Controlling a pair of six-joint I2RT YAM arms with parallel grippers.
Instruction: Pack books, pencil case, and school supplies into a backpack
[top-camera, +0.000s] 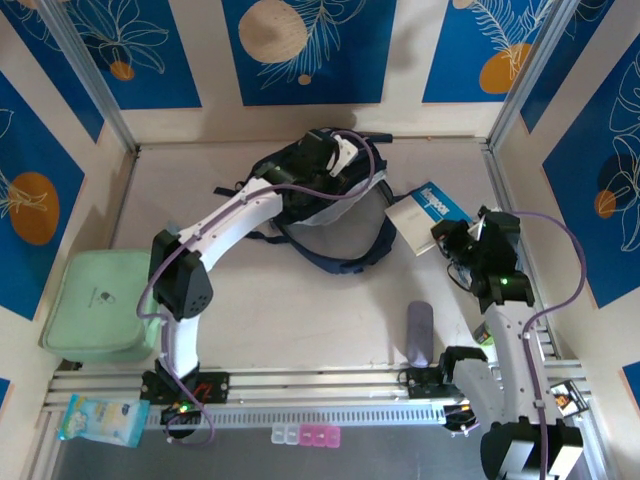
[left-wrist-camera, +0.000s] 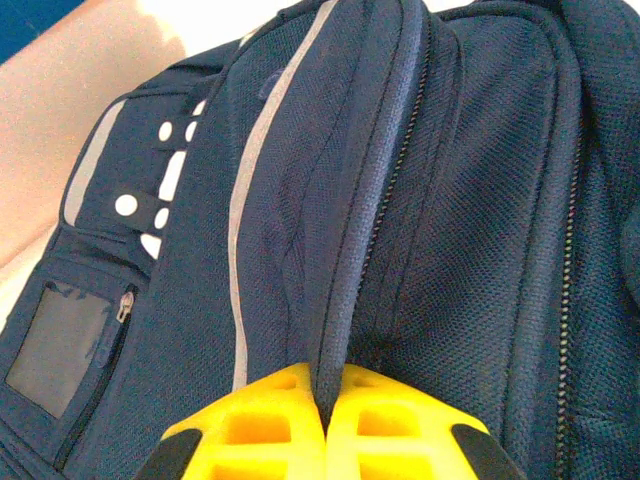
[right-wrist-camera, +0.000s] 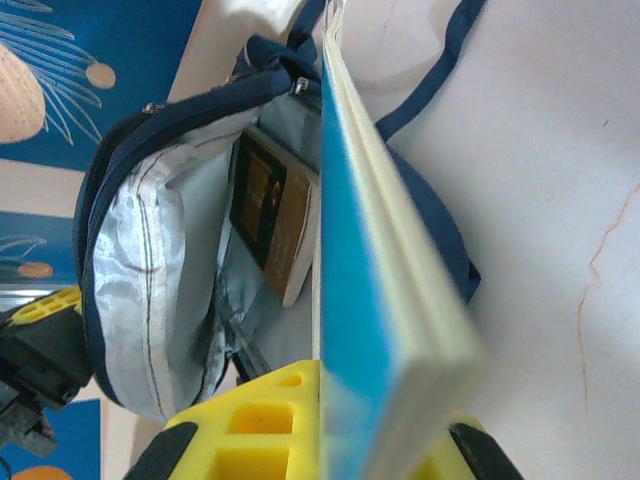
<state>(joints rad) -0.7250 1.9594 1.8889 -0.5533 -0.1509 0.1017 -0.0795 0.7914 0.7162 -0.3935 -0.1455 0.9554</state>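
- The right gripper (right-wrist-camera: 350, 425) has its yellow fingers (right-wrist-camera: 255, 425) clamped on the near end of the white-and-blue notebook (right-wrist-camera: 365, 260). The notebook stands on edge, blue cover to the left, with its long axis running straight away from the fingers.
- The backpack (top-camera: 335, 225) lies at the far middle of the worktop (top-camera: 300, 320), just to the left of the notebook. Its mouth gapes towards the right arm with the pale lining showing, and the brown-covered book (right-wrist-camera: 272, 215) is already inside against that lining.
- From the right wrist, the opening sits to the left of the notebook's leading edge rather than dead ahead. On this showing, the coming move calls for a shift leftward and forward, so the notebook slides in beside the brown-covered book.
- The left gripper (left-wrist-camera: 325, 405) is closed tight, pinching a ridge of navy fabric beside a zip at the backpack's top, apparently to hold the mouth up.
- The pencil case (top-camera: 420, 335) lies on the worktop near the right arm's base, long axis running near to far, well apart from the backpack. The right arm is the nearer one to it.
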